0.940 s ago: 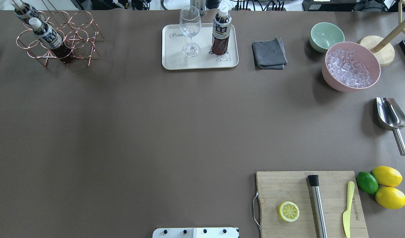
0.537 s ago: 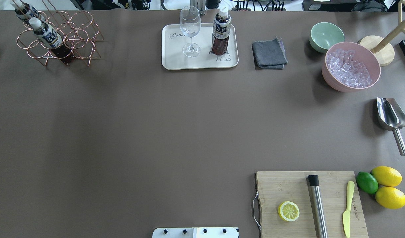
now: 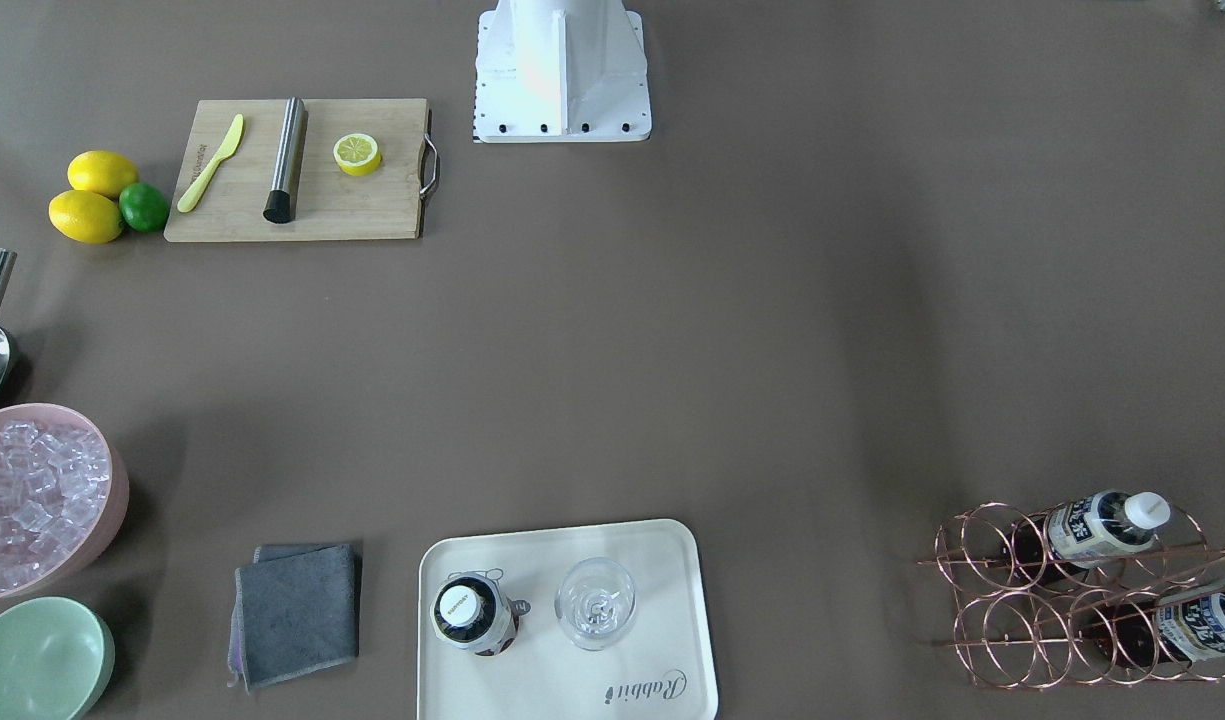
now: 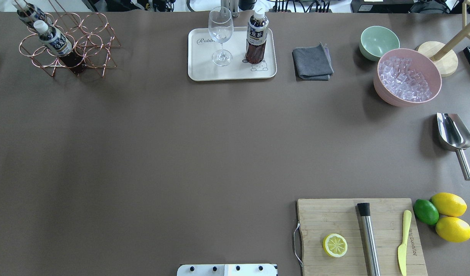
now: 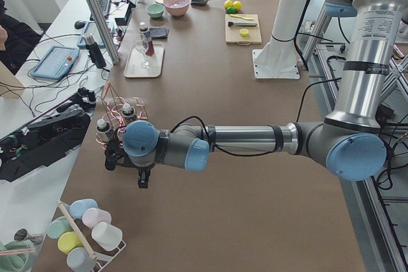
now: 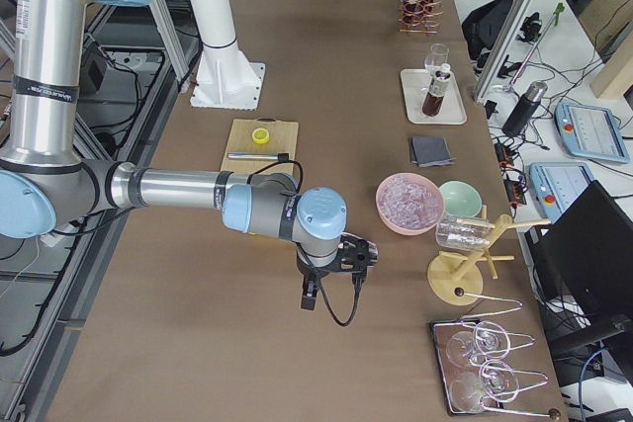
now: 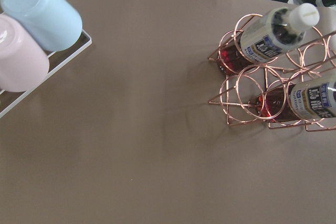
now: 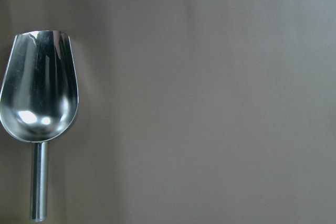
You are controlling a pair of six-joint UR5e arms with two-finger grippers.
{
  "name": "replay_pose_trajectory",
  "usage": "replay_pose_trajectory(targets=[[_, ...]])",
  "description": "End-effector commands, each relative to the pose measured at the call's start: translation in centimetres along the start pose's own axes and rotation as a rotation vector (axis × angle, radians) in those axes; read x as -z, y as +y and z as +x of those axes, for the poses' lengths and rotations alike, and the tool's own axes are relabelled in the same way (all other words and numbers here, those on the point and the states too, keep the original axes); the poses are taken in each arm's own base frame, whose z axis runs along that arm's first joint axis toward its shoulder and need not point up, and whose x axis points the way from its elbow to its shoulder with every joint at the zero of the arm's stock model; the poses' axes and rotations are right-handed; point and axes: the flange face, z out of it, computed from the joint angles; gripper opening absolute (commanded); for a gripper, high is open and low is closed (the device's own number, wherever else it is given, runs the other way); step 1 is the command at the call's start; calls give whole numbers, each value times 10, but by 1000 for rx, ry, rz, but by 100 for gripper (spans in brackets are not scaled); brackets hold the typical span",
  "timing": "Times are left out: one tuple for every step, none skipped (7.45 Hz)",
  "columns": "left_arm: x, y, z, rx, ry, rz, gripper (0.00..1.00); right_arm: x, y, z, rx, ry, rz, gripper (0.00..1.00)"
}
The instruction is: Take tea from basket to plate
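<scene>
**A:** Tea bottle (image 4: 256,42), where does it stand at this moment?

**B:** I go from the big things to the small ones. Over the brown table (image 4: 181,153) the left arm (image 5: 242,138) reaches low and long. The left gripper (image 5: 131,160) hangs just beside the copper wire basket (image 4: 91,46). Only the side view shows this gripper, so I cannot tell how wide its jaws stand or whether they hold something. The right arm (image 6: 178,188) is similar. The right gripper (image 6: 336,256) hangs above the table near the pink bowl of ice (image 4: 380,92), and I cannot tell its opening either.

**A:** And the smaller things?

**B:** The cream tray (image 4: 196,65) with the word "Rabbit" lies at the far edge, in the middle. The basket is well apart from it, in the far left corner. One tea bottle stands upright on the tray, cap on, at the side with the cartoon animal. It is just beside a clear stemmed glass (image 4: 220,36), and they do not touch. Two more tea bottles (image 4: 52,38) lean tilted in cells of the basket. A steel scoop (image 8: 39,87) lies under the right wrist camera.
</scene>
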Motion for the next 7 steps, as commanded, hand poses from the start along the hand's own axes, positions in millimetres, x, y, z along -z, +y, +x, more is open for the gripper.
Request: replay_pose_trajectory(targets=[[-15,29,-40,26,-104,-119,98,0,-1,-1,5,-10,3,100],[-20,31,-42,-16,-112,-140,98,-1,-1,0,4,-5,2,100],[-21,27,-40,-38,-167,-144,98,0,-2,1,2,1,3,100],[-30,22,-14,-96,-192,-154,98,2,-6,-1,8,7,9,100],[-32,22,6,-140,-214,-153,98,4,-8,-2,27,11,30,100],[-32,26,14,-129,-215,-172,98,3,-11,1,55,35,61,100],[-32,31,32,-127,-215,-201,98,-3,-10,7,60,37,69,100]])
